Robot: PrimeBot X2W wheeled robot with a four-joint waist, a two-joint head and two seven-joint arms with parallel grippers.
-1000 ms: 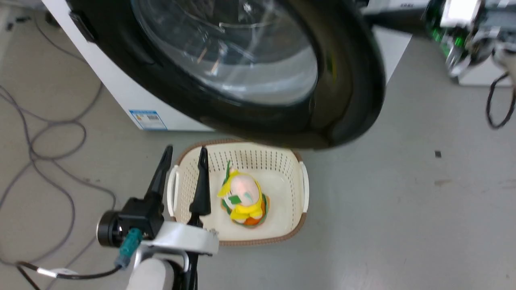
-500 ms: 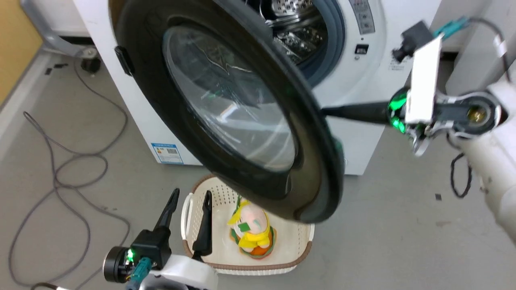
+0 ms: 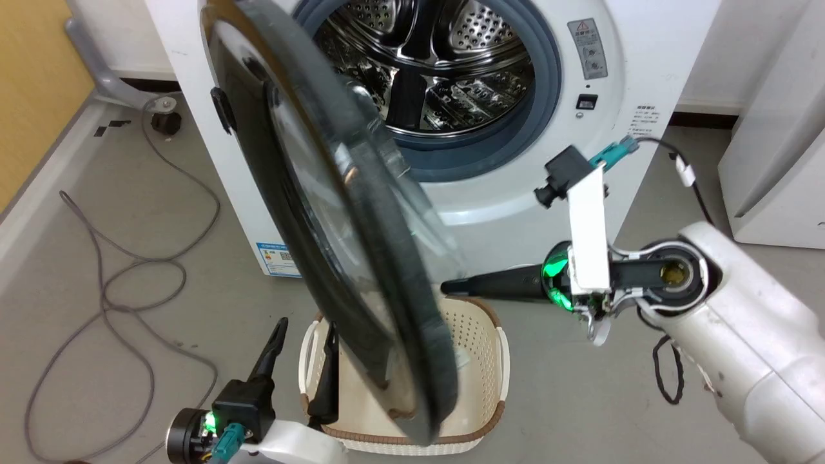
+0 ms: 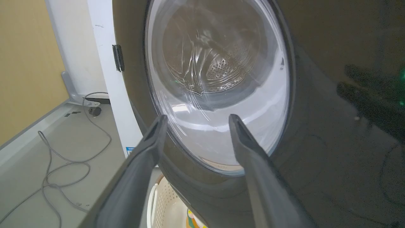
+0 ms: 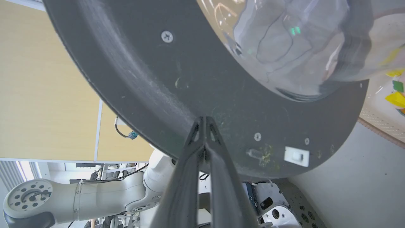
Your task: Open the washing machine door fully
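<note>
1. Washing machine door (image 3: 335, 245) stands swung out from the washing machine (image 3: 644, 96), nearly edge-on in the head view, hinged on the robot's left, with the drum exposed
2. Right gripper (image 3: 448, 287) has its fingers pinched together on nothing; in the right wrist view their tips (image 5: 202, 118) touch the door's inner face near the rim
3. Its fingers lie level, pointing to the robot's left, straight at that face, so the door lies directly ahead of the tips
4. Left gripper (image 3: 307, 325) is spread and empty on the door's outer side, above the basket (image 3: 490, 335)
5. Judgement: the right arm is the one placed to push on leftwards; the left gripper may sit in the swing path
</note>
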